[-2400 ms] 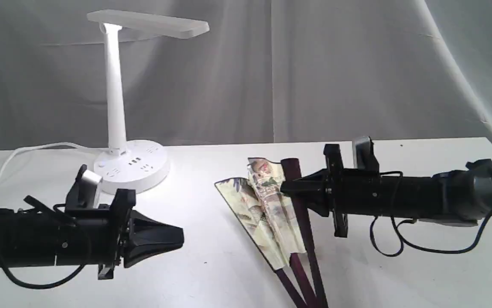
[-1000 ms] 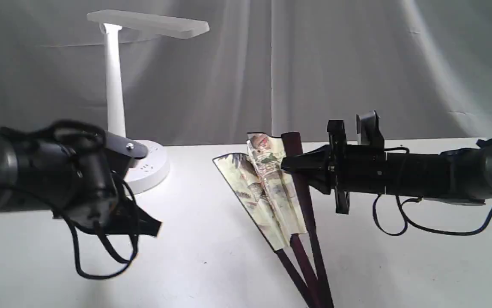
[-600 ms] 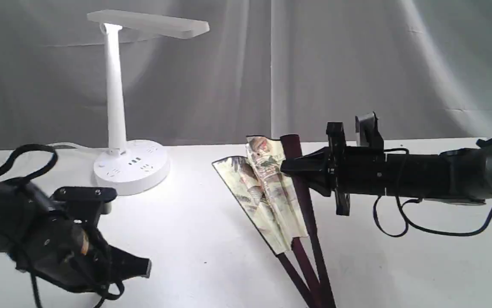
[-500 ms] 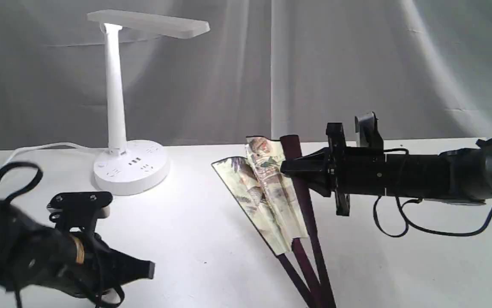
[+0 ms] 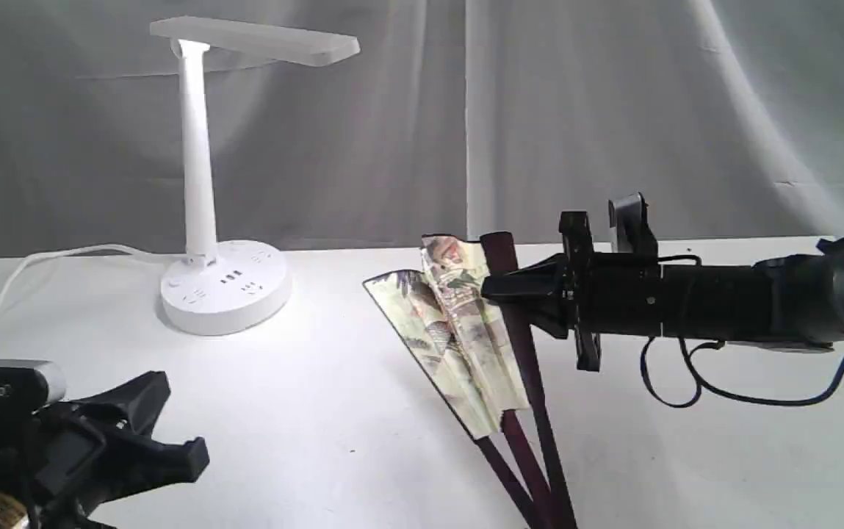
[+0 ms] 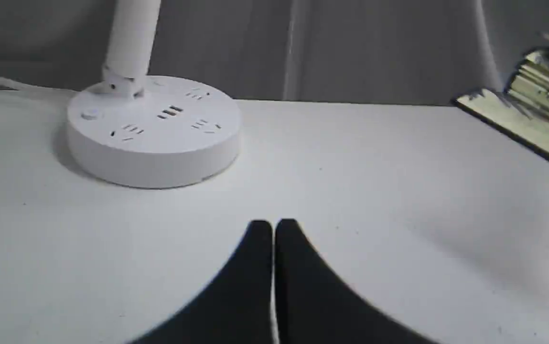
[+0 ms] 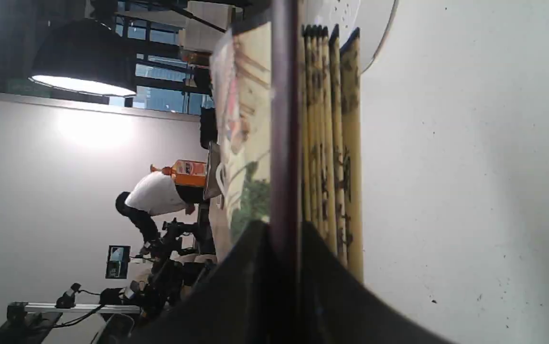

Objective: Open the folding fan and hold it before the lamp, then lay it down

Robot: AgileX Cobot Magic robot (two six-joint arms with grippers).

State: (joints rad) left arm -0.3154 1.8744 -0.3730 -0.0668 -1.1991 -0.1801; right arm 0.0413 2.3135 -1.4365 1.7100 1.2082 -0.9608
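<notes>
The folding fan (image 5: 458, 338) is only partly open: its painted leaf spreads into a narrow wedge with most pleats bunched together, so I judge step 1 of 3 unfinished. Holding it before the lamp (image 5: 197, 169) and laying it down are both not yet done.

The right gripper (image 5: 491, 286) is clamped on 1 dark maroon guard near its upper end, with the guard running straight between the jaws. The pleated paper fans out from that guard on the side toward the other arm (the rivet end runs out of the exterior view, so I cannot tell whether it touches the table (image 5: 333, 382)).

The left gripper (image 6: 273, 224) has its fingers pressed together on nothing. It sits low over the table, well apart from the fan. The lamp's round base is ahead of it, far from the right gripper.
</notes>
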